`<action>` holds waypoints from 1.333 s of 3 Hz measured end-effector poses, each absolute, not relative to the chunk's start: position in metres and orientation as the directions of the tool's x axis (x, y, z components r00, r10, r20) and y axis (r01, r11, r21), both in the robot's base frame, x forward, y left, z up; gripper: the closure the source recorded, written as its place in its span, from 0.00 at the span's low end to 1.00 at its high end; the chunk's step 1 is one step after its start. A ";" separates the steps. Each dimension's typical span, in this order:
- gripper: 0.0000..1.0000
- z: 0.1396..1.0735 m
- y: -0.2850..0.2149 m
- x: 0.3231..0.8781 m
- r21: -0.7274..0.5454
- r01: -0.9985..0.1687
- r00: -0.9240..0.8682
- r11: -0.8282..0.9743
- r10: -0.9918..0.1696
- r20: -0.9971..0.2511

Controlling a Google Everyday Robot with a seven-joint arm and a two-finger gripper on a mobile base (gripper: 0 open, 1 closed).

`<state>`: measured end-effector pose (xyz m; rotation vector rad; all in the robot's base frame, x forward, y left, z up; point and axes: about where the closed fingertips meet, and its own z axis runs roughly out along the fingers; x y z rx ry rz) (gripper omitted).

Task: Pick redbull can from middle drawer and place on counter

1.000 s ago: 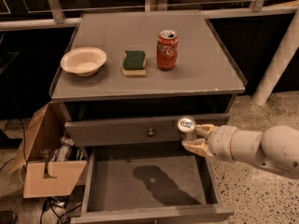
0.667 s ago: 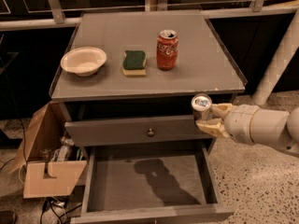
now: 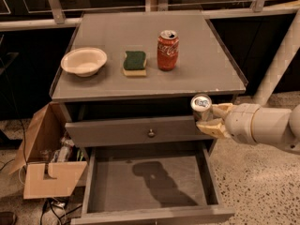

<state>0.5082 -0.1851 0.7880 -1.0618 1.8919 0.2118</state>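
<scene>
Gripping tight, the robot's tan two-finger gripper (image 3: 207, 119) is clamped on the slim blue-and-silver redbull can (image 3: 201, 108), one finger on each side. It holds the can up in the air by the right end of the closed grey drawer front with the small round knob (image 3: 151, 133), just under the front edge of the flat grey counter (image 3: 197, 76).

A second ago the can was lower and more to the left, close above the wide grey wooden middle drawer (image 3: 112, 186). Now it is out, and the drawer floor is bare, with only a dark shadow on it. So I think the picking part is done and the lift up to the counter is next.

The can is smooth metal with a shiny round top. The counter looks hard and flat, with pale chips along its edges. On it stand a red Coca-Cola can (image 3: 167, 49), a soft green-and-yellow sponge (image 3: 135, 62) and a round white bowl (image 3: 84, 61).
</scene>
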 end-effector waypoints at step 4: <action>1.00 0.868 -0.200 0.529 -0.330 -0.690 -0.179 0.644 -0.593 -0.785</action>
